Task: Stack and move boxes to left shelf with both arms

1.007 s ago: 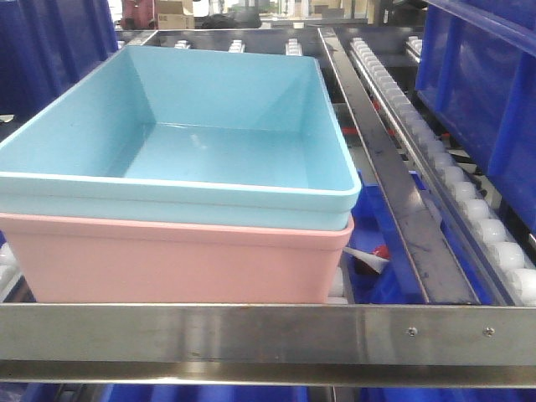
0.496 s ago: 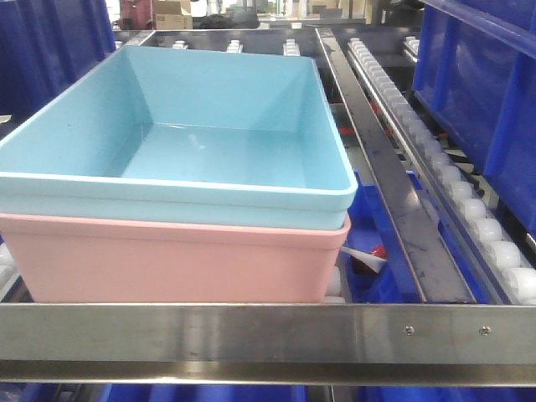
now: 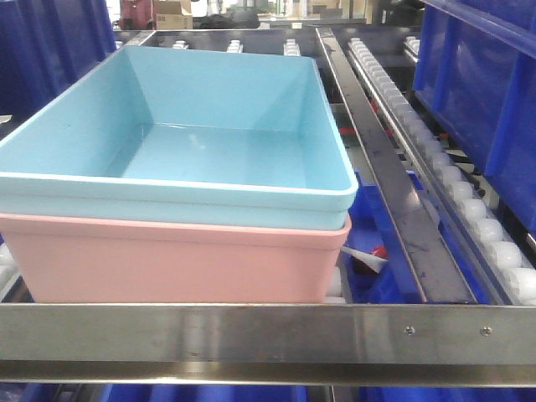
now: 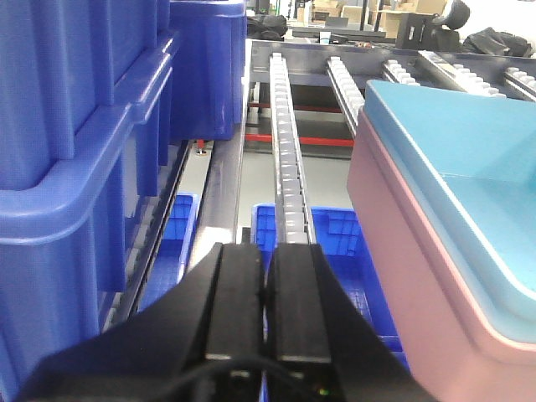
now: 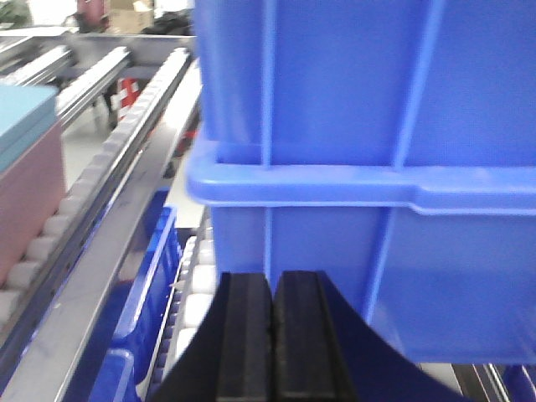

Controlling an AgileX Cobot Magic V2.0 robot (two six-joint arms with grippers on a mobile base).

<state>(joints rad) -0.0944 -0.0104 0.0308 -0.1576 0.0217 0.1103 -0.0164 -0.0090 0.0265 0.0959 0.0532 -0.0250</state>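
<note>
Blue tub [image 3: 193, 142] nested in pink tub [image 3: 176, 260], front edge just behind rail [image 3: 268, 335]. Left gripper [image 4: 266, 289] and right gripper [image 5: 272, 331]: fingers together, empty. Open lane right of tubs.

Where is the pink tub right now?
In the front view, the pink tub sits left on the shelf, under the light blue tub, behind its metal front rail.

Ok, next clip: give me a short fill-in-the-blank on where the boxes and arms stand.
1. The light blue box is nested inside the ____ box.
2. The pink box rests on the shelf, behind its metal ____.
3. Both the left gripper and right gripper have their fingers ____.

Missing words: pink; front rail; shut
</note>
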